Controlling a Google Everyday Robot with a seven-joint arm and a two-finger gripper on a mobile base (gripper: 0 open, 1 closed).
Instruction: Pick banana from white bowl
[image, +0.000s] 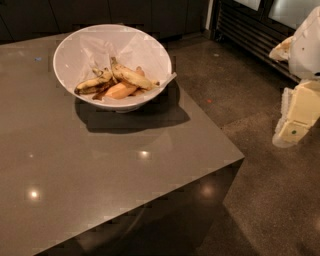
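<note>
Off the bench's right edge, the end effector (291, 132) hung over the floor (260, 195), well apart from everything on the bench (125, 170) and level with about the middle of that right edge. It showed as pale cream blocks stacked one below another, the lowest bearing a small green dot, and whether it was wide or narrow could not be told. Above it a bulky white part of the arm (307, 45) came in from the picture's upper right corner, so that the arm sloped downward and slightly toward the bench, cut off by the picture's border. It held nothing that could be seen. The white bowl (75, 47) stood near the far right corner of the bench, close to the right edge, lined with crinkled white paper (142, 47) whose tip stuck out over the rim on the right. The banana (131, 76), pale yellow with brown speckles, lay inside the bowl toward its near right side, slanting from the middle down to the right. It rested on top of a smooth orange piece (120, 91), touching it. A darker banana (92, 84) lay just to its left, their upper ends meeting near the bowl's middle. Dark cabinets (100, 15) stood beyond the bench's far edge.
</note>
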